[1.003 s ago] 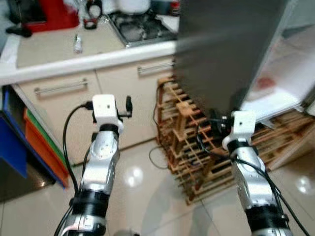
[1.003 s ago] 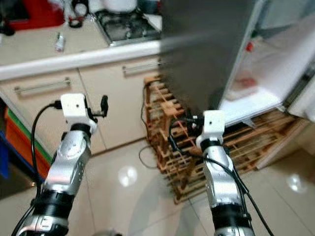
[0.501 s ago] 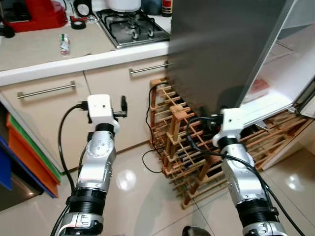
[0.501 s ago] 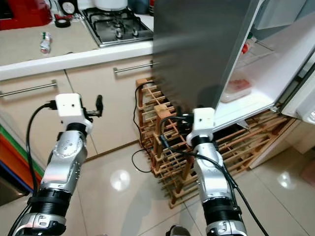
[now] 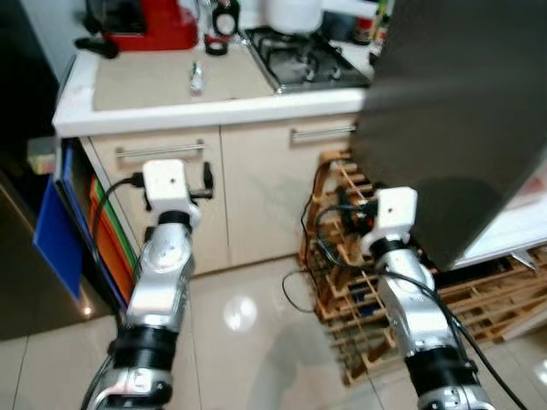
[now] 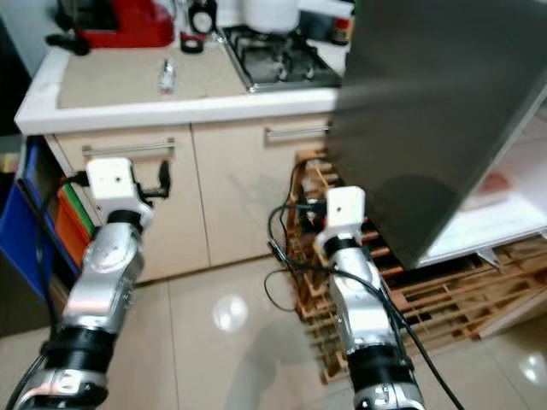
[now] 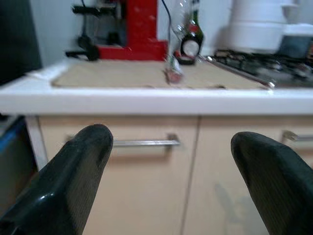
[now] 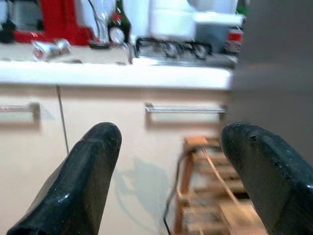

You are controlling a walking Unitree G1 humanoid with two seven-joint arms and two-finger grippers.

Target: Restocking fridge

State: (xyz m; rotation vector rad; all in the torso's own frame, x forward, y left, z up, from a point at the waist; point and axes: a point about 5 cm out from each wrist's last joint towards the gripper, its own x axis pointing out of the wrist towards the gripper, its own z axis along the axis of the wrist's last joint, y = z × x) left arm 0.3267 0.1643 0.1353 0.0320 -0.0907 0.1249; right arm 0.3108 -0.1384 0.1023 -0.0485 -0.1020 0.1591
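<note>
Two grippers, left (image 7: 168,183) and right (image 8: 171,183), gape wide and empty; one fridge (image 5: 461,111) upper right.

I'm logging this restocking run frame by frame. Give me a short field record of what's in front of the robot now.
left gripper: open, empty, raised toward the counter cabinets
right gripper: open, empty, raised near the wine rack
fridge door: dark, swung open on the robot's right
wine rack: wooden, on the floor below the fridge
counter: holds a small bottle lying down and a red appliance
gas hob: beside the fridge
</note>
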